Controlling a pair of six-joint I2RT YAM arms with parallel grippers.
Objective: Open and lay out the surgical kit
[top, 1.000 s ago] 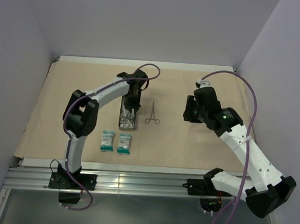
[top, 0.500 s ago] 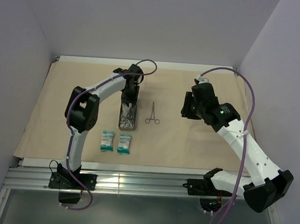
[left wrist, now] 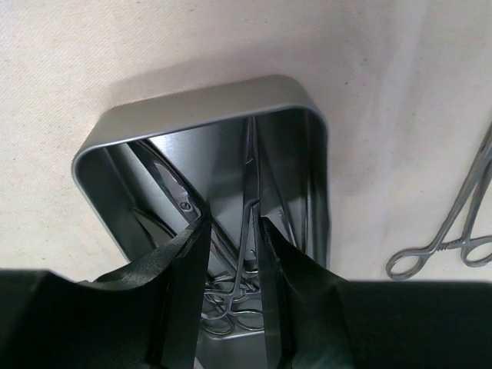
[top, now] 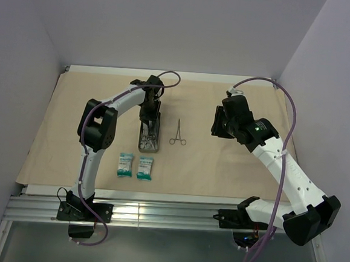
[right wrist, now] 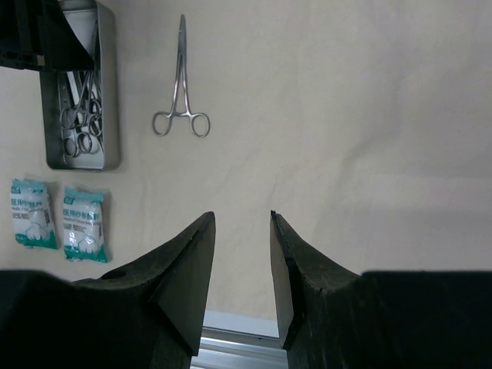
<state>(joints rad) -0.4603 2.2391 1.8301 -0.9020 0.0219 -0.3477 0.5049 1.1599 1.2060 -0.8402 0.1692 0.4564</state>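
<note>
1. Overhead, a tan paper-like wrap (top: 233, 166) is seen spread flat over the white worktop (top: 167, 74), and every piece of the kit is laid on it.
2. A small grey rectangular metal tray (top: 148, 150) is placed left of centre, its long sides running away from the arm bases, and the left pincer (top: 150, 124) is set down into its far end.
3. One pair of silver ring-handled forceps (top: 178, 131) is laid on the wrap just right of the tray, clear of it, with the rings turned towards the bases.
4. Two small teal-and-white packets (top: 125, 165) (top: 145, 167) are set side by side near the tray's near end, apart from it.
5. The right pincer (top: 215, 123) is held above bare wrap, well to the right of the forceps.
6. From the left wrist, the dark fingers (left wrist: 184, 307) are shown inside the tray, partly spread. A thin shank of the silver ring-handled instruments (left wrist: 244, 238) lying in the tray runs up the gap between them. Nothing is seen clamped, and whether the shank is touched cannot be told.
7. From the right wrist, that pincer is shown spread and empty, with wrap and a strip of the silver rail seen through the gap. The tray is found at upper left, the forceps beside it, and the packets below it.
</note>
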